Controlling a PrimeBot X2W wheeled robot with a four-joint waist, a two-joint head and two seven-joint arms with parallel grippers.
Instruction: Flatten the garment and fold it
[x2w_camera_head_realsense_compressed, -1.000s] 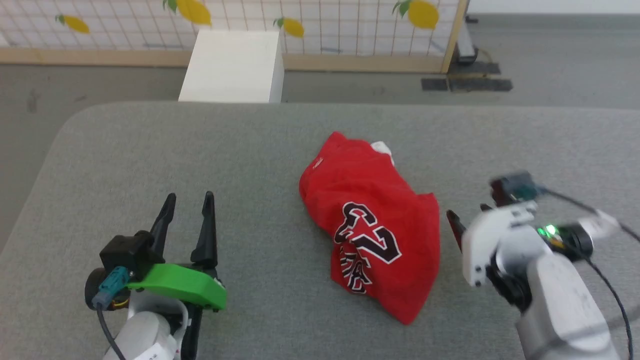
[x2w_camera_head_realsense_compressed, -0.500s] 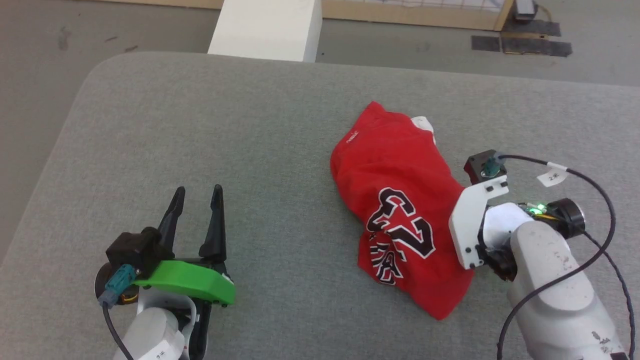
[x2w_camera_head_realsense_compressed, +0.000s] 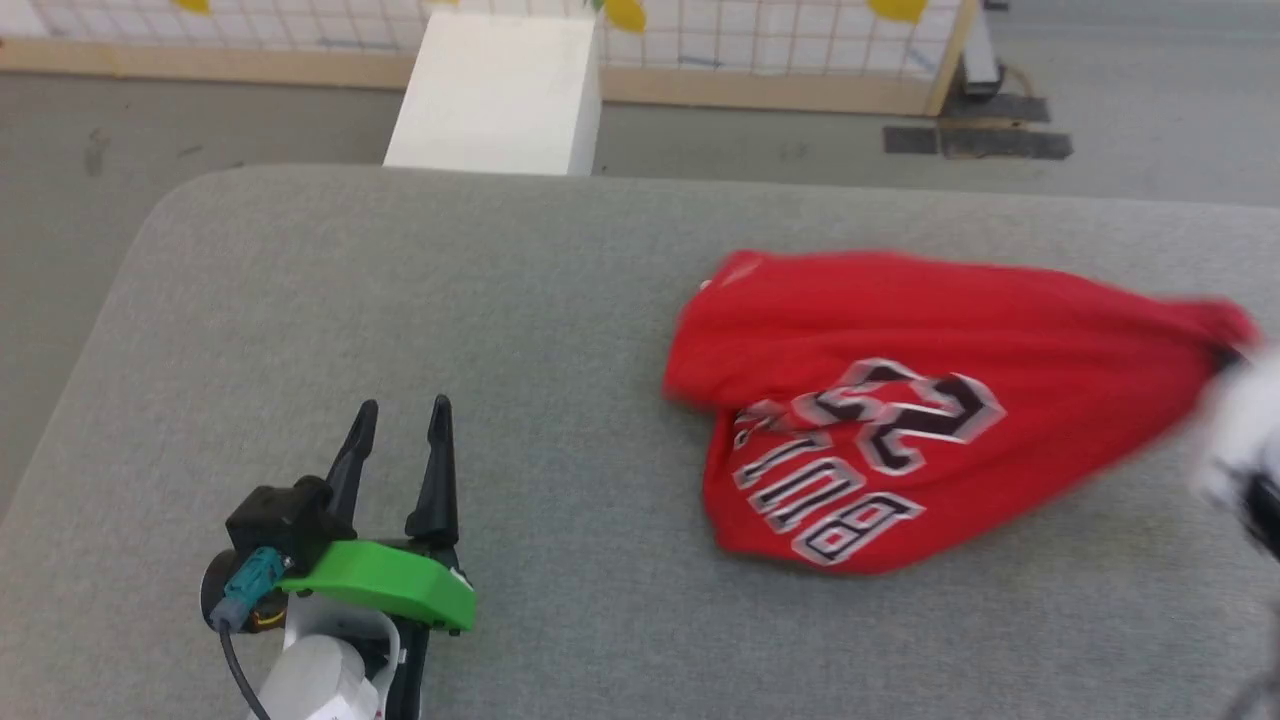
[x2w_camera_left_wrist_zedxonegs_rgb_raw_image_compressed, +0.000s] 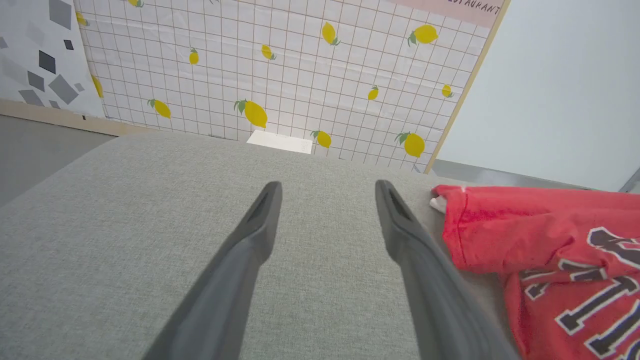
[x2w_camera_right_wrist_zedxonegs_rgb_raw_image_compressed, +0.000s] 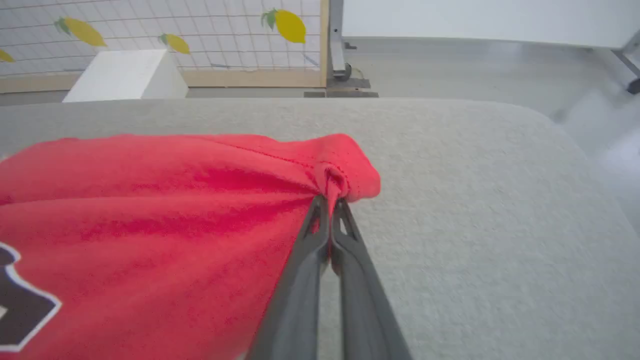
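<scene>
One garment (x2w_camera_head_realsense_compressed: 880, 330), two end effectors (x2w_camera_head_realsense_compressed: 404, 403) (x2w_camera_right_wrist_zedxonegs_rgb_raw_image_compressed: 329, 201), one table (x2w_camera_head_realsense_compressed: 400, 280), one white box (x2w_camera_head_realsense_compressed: 495, 90)

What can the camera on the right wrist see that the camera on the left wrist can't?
Right wrist view: the right gripper shut tight on a bunched bit of the red shirt, pinching it. Left wrist view: the left gripper wide open over the grey table, holding nothing, with the shirt beside it. Both: the shirt, the table, the white box and the lemon wall.
</scene>
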